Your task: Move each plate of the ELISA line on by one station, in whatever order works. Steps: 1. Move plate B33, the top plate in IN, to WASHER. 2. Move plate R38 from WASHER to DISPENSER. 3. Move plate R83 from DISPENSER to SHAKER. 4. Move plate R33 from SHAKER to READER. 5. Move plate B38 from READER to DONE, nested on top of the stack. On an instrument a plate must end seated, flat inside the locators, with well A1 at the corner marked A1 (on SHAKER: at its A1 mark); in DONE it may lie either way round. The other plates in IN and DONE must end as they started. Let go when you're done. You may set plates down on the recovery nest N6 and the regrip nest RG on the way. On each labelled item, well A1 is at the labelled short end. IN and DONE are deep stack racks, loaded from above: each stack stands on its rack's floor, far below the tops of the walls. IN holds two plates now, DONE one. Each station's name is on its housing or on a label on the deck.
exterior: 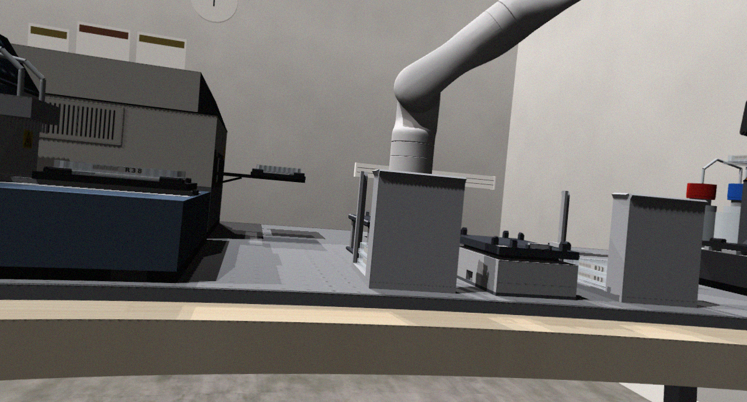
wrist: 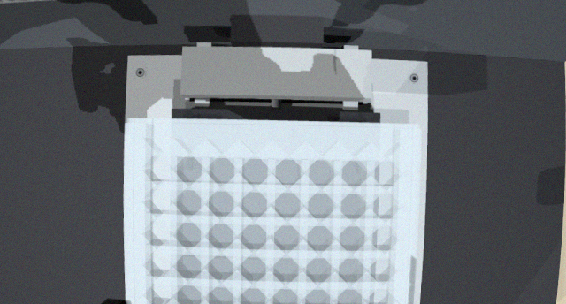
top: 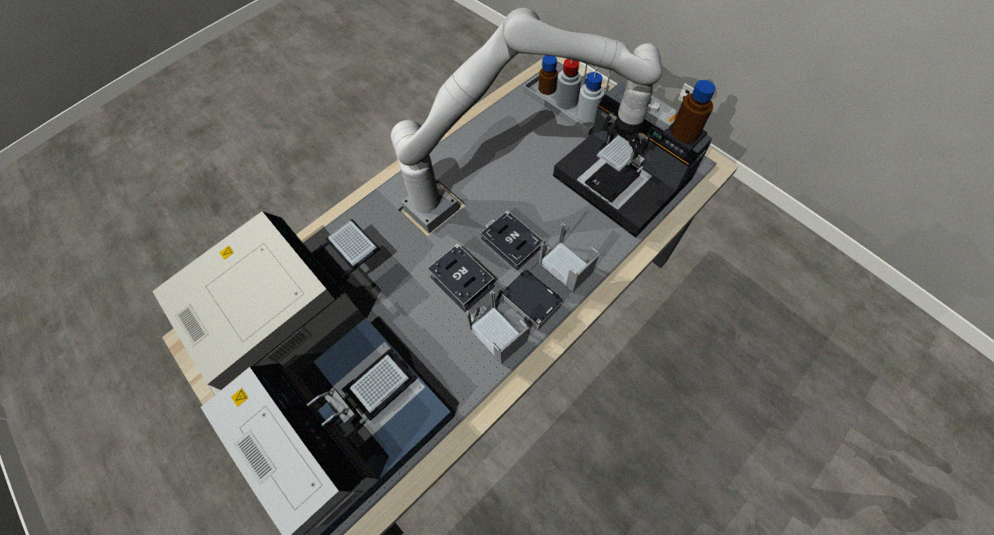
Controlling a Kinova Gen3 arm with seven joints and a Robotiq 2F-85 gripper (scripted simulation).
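My gripper [top: 622, 144] is over the DISPENSER [top: 629, 174] at the far right of the deck. It holds a white well plate [top: 616, 151], plate R83 by its station, with the fingers standing wide across it. The plate hangs above the dispenser's black nest [top: 609, 182], which shows its A1 mark and is bare. In the wrist view the plate [wrist: 271, 216] fills the lower half, with the dispenser's light platform [wrist: 276, 80] far below it; the fingers are out of frame. Plate R38 [exterior: 117, 168] [top: 378, 382] sits on the blue WASHER. Another plate [top: 351, 241] lies on the READER tray.
Reagent bottles [top: 569, 80] and a brown bottle [top: 693, 111] stand behind the dispenser. Nests N6 [top: 512, 237] and RG [top: 466, 278] are bare. The black SHAKER [top: 531, 297] sits between two stack racks [top: 495, 328] [top: 568, 264] holding plates.
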